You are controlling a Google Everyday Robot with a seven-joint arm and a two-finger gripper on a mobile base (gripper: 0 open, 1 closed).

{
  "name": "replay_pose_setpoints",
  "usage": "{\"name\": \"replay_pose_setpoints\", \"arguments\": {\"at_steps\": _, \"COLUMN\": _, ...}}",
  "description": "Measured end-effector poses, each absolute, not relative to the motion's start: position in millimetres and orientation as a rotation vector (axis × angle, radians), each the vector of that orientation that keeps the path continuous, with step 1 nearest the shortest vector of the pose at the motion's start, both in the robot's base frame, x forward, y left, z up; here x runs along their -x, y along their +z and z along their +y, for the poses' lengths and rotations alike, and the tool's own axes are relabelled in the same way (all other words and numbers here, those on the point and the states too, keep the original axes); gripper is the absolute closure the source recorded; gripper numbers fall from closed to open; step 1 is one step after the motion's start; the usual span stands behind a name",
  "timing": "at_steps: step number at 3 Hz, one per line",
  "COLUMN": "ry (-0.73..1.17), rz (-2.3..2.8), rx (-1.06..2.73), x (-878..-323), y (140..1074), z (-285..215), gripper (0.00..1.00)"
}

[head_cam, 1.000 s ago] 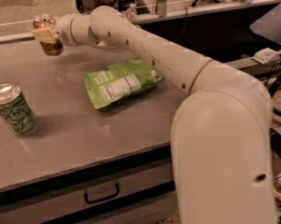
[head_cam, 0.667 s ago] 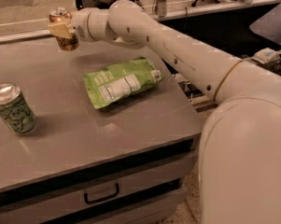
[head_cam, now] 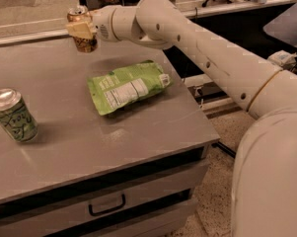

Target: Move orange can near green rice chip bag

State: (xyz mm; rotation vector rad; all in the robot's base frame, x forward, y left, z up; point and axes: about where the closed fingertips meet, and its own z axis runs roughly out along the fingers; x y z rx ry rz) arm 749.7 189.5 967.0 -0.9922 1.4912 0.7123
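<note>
Starting from the near side: the pale green can stands upright by the front-left of the grey table, well out of my way, so I'm ignoring it. Further in, mid-table, is the green rice chip bag, lying flat with its long axis running roughly left to right, the right end angled a bit away. Way at the back is my gripper, pinching the orange can upright and, as far as I can tell, lifted off the surface over the far edge. So the bag sits nearer and off to the right of what I'm holding. My arm is stretched long from the right foreground to that back-left spot, wrist roughly level. I reckon the move is pulling back toward the bag's far side, then down.
</note>
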Motion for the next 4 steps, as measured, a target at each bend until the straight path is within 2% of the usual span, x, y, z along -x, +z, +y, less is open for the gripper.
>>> {"name": "replay_pose_setpoints", "arguments": {"at_steps": 4, "ry": 0.732, "rz": 1.593, "rx": 0.959, "x": -717, "y": 923, "z": 142, "gripper": 1.00}}
